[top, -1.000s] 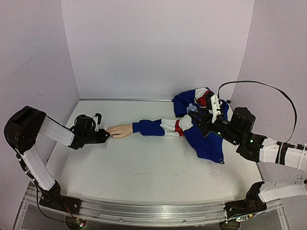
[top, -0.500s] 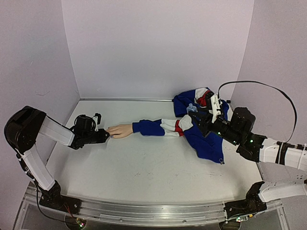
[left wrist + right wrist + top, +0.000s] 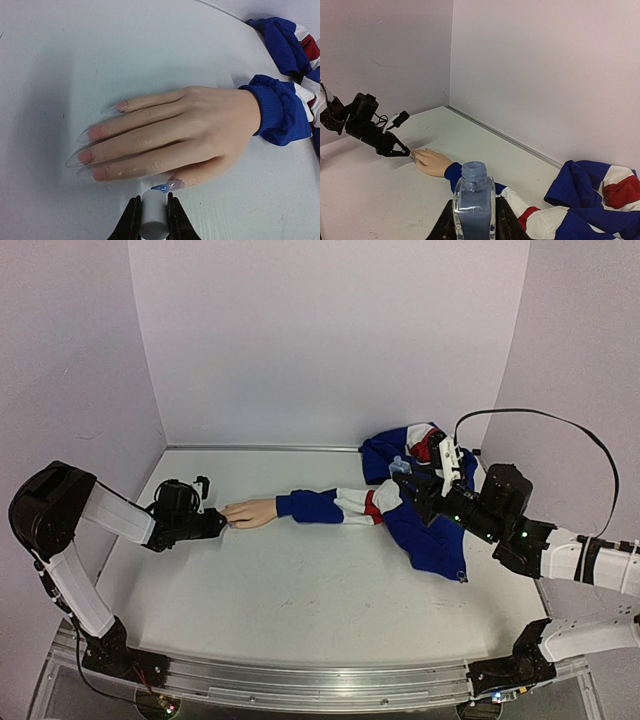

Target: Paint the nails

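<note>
Well, the nails (image 3: 82,157) sit at the left of my left wrist view, long clear tips on the fingers of the mannequin hand (image 3: 195,127), which lies palm down on the white table (image 3: 75,45) with its fingers pointing left. The thumb nail (image 3: 173,185) at the lower centre carries a small blue patch. Just below it, my left gripper (image 3: 152,201) is clamped on a white cylindrical cap (image 3: 152,220), whose top end nearly touches that thumb tip. A blue sleeve cuff (image 3: 272,117) wraps the wrist at the right. In the overhead view, the sleeve runs right to a blue, white and red jacket (image 3: 430,530). My right gripper (image 3: 474,215) squeezes an open clear bottle (image 3: 473,192) of blue liquid, held upright above that jacket.
</note>
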### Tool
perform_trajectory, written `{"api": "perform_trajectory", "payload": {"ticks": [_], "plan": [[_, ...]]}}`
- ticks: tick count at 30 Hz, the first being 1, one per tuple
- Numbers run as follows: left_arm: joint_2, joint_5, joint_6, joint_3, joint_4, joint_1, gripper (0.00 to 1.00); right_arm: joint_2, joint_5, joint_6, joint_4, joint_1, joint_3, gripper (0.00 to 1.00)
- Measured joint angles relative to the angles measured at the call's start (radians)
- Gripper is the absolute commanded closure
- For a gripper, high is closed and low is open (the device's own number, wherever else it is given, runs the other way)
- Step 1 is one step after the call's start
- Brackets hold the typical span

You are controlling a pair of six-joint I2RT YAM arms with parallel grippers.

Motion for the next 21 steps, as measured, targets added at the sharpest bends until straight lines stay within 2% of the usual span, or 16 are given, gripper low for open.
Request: {"api": "perform_trajectory", "payload": {"ticks": [14, 21], "plan": [[-0.006, -0.023, -0.021, -0.001, 0.0, 0.0, 1.0, 0.0, -0.004, 0.0, 0.0, 0.0, 0.0, 1.0], [-0.09, -0.023, -0.023, -0.037, -0.009, 0.0, 1.0, 0.0, -0.01, 0.001, 0.0, 0.0, -0.007, 1.0]]}}
